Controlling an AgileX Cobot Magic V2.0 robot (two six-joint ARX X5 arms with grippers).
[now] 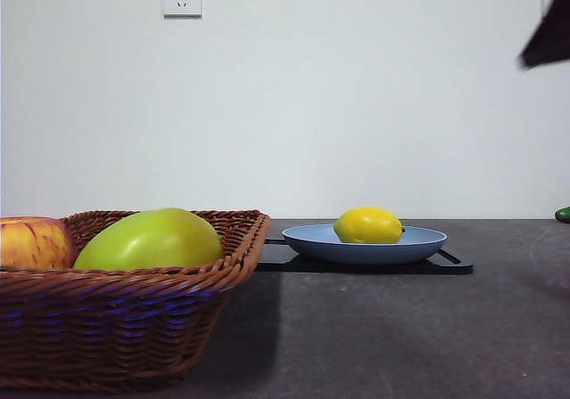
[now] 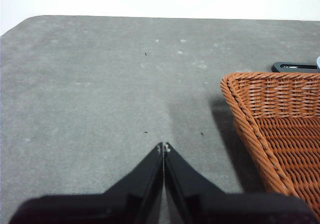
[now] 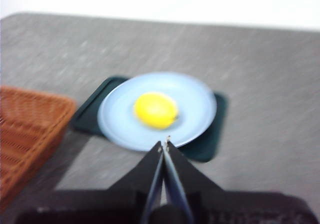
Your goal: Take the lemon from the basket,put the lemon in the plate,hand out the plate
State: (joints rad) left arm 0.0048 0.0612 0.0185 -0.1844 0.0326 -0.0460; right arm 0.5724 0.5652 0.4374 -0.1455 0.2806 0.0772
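I find the lemon (image 1: 368, 225) lying in the middle of the plate (image 1: 307, 240), clear of any tool; the plate sits on a flat black tray (image 1: 450, 264) on the grey desk (image 1: 401, 337), just beside the basket (image 1: 125, 328); the basket holds a large yellow-green fruit (image 1: 150, 239) and a red-yellow apple (image 1: 31, 243) at its far left. From my right wrist camera, somewhat blurred, the right tool (image 3: 164, 144) has its jaws pressed together with nothing between them, raised short of the plate (image 3: 197, 96) and to its right, the lemon (image 3: 155, 110) well beyond its tips. My left tool (image 2: 164, 147) is likewise closed and empty, over bare desk (image 2: 90, 94) beside the basket's braided rim (image 2: 250, 129). In the front view I see only a black tip at the top right corner (image 1: 548, 34); it belongs to my right arm.
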